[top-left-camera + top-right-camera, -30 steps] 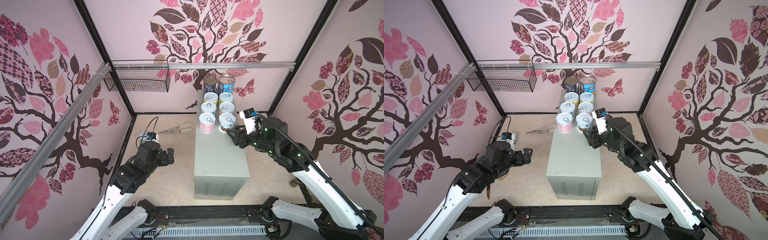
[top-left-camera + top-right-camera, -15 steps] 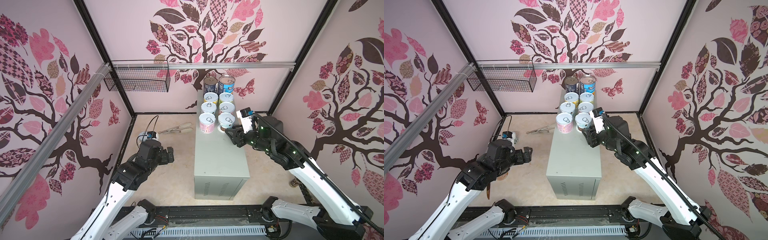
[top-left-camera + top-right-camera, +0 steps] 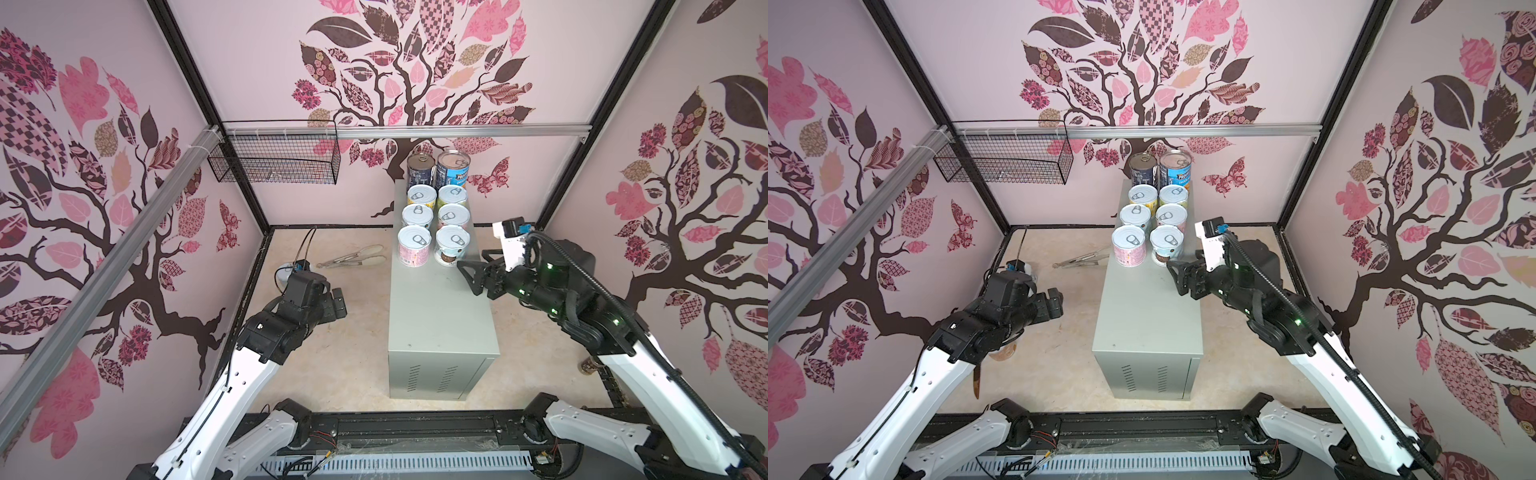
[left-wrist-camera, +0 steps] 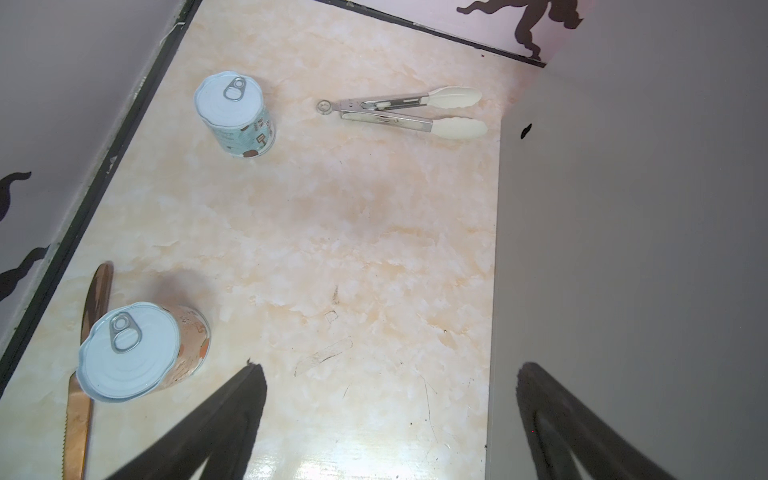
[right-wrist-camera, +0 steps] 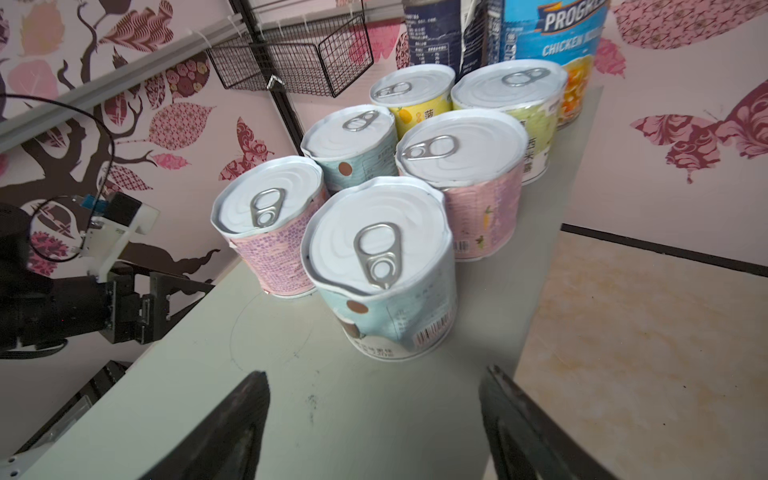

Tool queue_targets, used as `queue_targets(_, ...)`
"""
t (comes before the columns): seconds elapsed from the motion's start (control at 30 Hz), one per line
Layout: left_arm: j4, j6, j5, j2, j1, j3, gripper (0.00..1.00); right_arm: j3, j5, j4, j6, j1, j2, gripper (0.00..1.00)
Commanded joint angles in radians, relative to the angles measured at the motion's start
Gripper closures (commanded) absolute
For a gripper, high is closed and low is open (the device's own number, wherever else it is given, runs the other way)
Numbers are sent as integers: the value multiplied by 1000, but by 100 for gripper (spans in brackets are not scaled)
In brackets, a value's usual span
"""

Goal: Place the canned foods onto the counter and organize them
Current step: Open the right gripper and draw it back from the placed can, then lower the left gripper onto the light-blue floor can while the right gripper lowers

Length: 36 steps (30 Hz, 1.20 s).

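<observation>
Left wrist view showed two short tins [image 4: 237, 114] upright on the floor, mostly hidden under the arm in top views; left gripper [image 4: 390, 365] spread, empty. Counter [image 3: 440, 316] ran long 12-to-6 in both top views, vents at 6, eight tins [image 3: 415, 216] upright at 12; right gripper [image 5: 376, 372] jaws apart, empty, just short of the nearest.

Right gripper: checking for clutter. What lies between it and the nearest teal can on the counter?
Nothing: in the right wrist view only bare counter top separates the open right gripper from the nearest teal can.
</observation>
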Motion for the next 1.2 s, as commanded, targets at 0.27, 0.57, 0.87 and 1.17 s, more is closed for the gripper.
queue_targets(0.27, 69, -29, -36, 151, 137, 76, 2, -152, 322, -26, 172, -19, -240, 17)
queue_targets(0.57, 127, -37, 33, 297, 310, 135, 2, -375, 244, 53, 238, -236, -292, 17)
queue_targets(0.87, 194, 11, -20, 467, 359, 206, 2, -599, -57, 274, 412, -515, -186, 12)
queue_targets(1.17, 336, -29, -26, 603, 474, 210, 2, -938, -30, 629, 541, -527, -173, 0)
